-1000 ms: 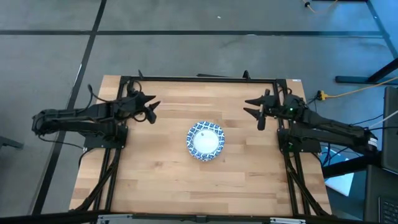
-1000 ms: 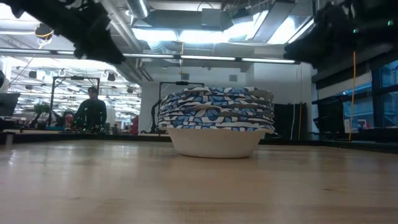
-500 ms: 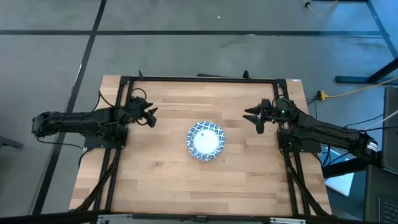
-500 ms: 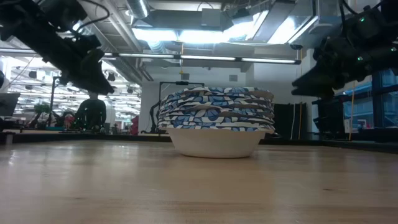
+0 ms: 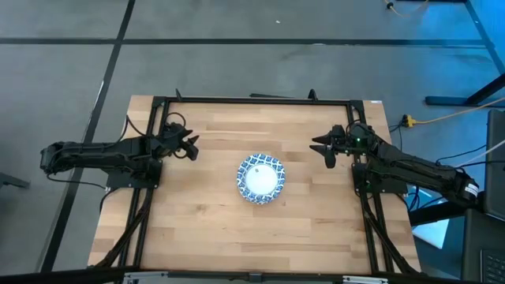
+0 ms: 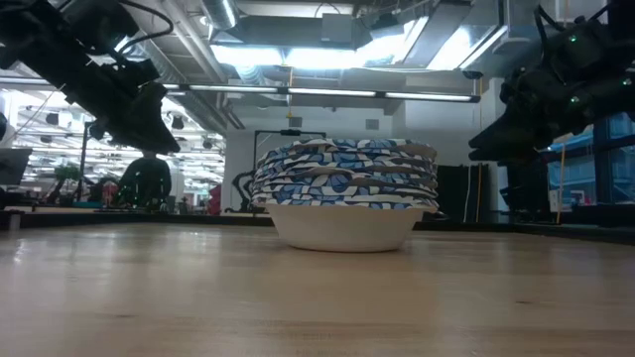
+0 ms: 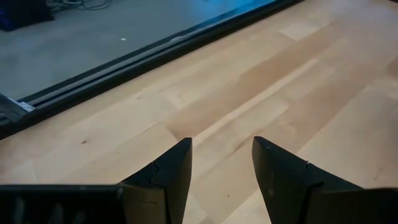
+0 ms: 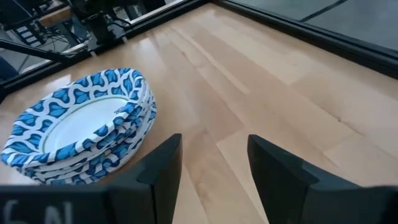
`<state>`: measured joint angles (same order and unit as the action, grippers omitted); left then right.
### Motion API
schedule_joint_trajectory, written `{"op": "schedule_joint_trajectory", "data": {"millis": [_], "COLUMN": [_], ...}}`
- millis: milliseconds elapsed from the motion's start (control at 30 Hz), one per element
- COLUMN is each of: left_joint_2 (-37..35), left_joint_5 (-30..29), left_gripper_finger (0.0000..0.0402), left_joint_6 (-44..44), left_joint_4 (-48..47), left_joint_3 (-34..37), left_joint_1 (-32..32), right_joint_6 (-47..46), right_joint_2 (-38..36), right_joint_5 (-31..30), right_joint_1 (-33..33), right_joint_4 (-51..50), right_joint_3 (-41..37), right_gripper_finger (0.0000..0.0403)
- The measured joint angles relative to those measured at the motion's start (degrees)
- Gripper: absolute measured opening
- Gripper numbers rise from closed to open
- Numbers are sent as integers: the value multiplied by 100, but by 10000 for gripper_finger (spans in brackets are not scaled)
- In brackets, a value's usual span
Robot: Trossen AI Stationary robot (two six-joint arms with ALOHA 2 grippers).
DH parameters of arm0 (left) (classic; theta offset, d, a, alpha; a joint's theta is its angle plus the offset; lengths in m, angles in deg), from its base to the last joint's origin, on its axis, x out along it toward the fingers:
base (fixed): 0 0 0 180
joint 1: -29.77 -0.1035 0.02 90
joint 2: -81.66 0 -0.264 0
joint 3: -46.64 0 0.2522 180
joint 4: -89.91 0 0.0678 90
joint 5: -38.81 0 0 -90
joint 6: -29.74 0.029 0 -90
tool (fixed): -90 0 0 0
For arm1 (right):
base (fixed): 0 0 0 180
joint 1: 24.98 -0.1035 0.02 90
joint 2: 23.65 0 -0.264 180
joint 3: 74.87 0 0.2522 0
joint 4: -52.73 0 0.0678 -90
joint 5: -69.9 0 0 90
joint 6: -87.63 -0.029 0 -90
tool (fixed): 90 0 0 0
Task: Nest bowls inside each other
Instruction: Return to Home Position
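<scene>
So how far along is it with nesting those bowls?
Looks finished. The bowls sit nested in one stack mid-table. Nothing is in hand: the left hand and right hand hang open and empty at either side. I see no bowl outside the stack, so nothing seems left.

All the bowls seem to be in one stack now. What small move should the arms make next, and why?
Probably fold both arms back to rest. The bowls sit nested in one stack, no loose bowl shows, and the left end effector and right end effector are open, empty and well clear of it.
</scene>
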<state>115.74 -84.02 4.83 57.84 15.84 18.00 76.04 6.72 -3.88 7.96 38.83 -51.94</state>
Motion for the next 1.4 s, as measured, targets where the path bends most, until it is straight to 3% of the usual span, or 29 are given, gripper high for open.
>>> {"op": "schedule_joint_trajectory", "data": {"millis": [233,500,767,1400], "left_joint_2": [0,0,2,2], "left_joint_5": [-214,-106,48,38], "left_gripper_finger": [163,163,163,163], "left_joint_6": [-4,-288,-673,-451], "left_joint_4": [-16,416,1611,1655], "left_joint_3": [4,474,1456,1473], "left_joint_1": [0,2,2,-316], "right_joint_6": [9,-519,-760,-771], "right_joint_2": [-9,-19,-17,-11], "right_joint_5": [114,357,493,421], "right_joint_1": [125,173,175,178], "right_joint_4": [169,1326,1299,376], "right_joint_3": [-144,-879,-879,-874], "right_gripper_finger": [184,184,184,184]}}
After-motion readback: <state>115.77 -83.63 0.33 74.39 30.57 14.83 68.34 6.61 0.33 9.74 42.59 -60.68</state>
